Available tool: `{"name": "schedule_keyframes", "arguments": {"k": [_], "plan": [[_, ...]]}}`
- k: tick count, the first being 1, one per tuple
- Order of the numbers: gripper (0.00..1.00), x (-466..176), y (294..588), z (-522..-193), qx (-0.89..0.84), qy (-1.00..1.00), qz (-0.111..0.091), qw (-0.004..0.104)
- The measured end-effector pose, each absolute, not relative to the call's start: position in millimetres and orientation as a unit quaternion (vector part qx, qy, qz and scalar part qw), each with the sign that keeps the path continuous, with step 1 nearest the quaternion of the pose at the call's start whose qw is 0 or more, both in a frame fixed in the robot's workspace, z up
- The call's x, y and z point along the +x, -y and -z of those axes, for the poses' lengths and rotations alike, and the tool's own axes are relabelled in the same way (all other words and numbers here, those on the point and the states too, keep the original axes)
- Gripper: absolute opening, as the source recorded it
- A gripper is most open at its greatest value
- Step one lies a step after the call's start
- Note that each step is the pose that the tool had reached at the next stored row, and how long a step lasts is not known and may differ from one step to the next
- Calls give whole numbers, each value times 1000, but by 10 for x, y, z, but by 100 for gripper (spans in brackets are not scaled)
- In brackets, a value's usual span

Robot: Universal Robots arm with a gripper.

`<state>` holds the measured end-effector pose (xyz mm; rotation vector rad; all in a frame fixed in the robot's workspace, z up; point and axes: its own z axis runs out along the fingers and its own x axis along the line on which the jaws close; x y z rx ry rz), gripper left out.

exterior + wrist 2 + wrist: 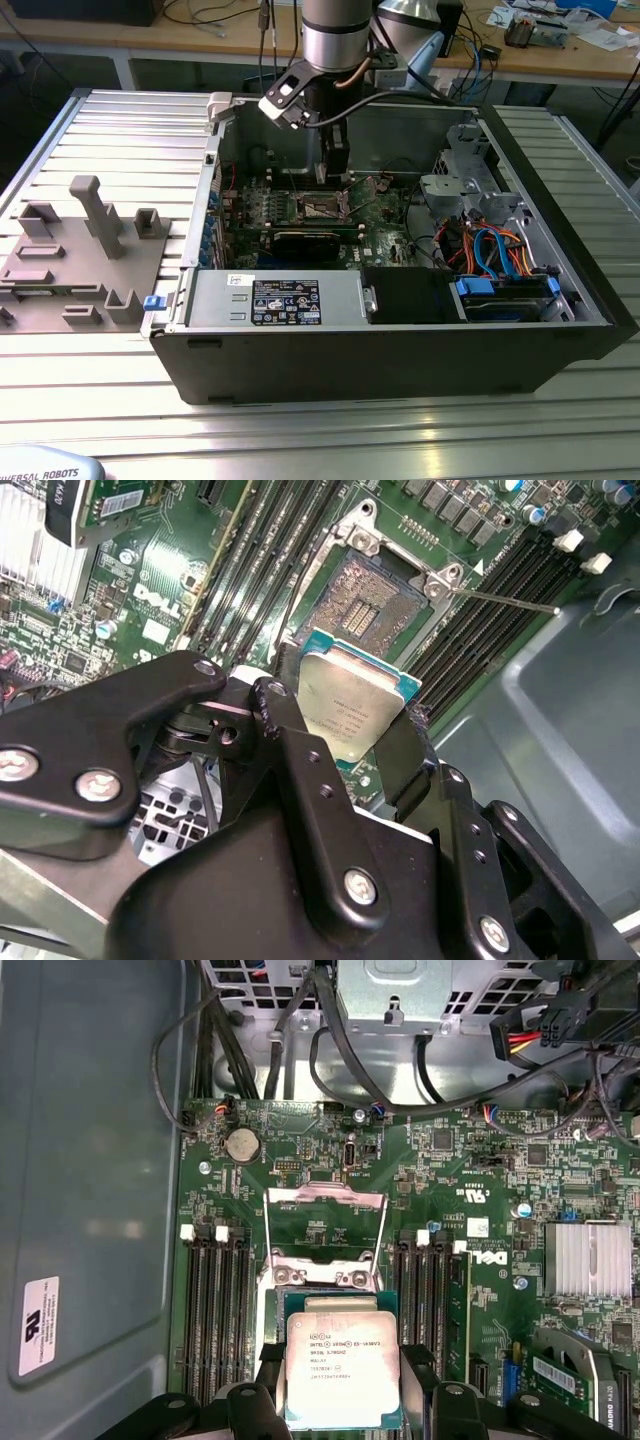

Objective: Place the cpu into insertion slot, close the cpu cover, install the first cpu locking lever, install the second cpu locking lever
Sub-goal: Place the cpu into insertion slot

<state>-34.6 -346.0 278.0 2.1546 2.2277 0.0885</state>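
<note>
Pincer (pixel 345 722) around cpu (pixel 352 702) near insertion slot (pixel 365 595)

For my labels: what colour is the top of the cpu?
Silver-grey metal, with a teal-green border; the cpu shows best in the first wrist view.

we see a thick silver-grey cylindrical arm (pixel 335 35) with a pale blue-grey rounded joint cap (pixel 415 45) beside it; a thin black cable (pixel 400 88) loops round its lower end, where a small white-and-black camera block (pixel 285 100) is mounted. in the second wrist view the matte black, angular metal gripper (pixel 350 725) has chunky link plates (pixel 110 730) pinned by round silver screws (pixel 360 885), and its flat black fingers (pixel 300 745) carry small bolt holes
</note>
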Motion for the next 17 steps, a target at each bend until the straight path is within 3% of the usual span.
{"name": "schedule_keyframes", "arguments": {"k": [17], "plan": [[54,-357,3449,-2686,695,-718,-29,21]]}}
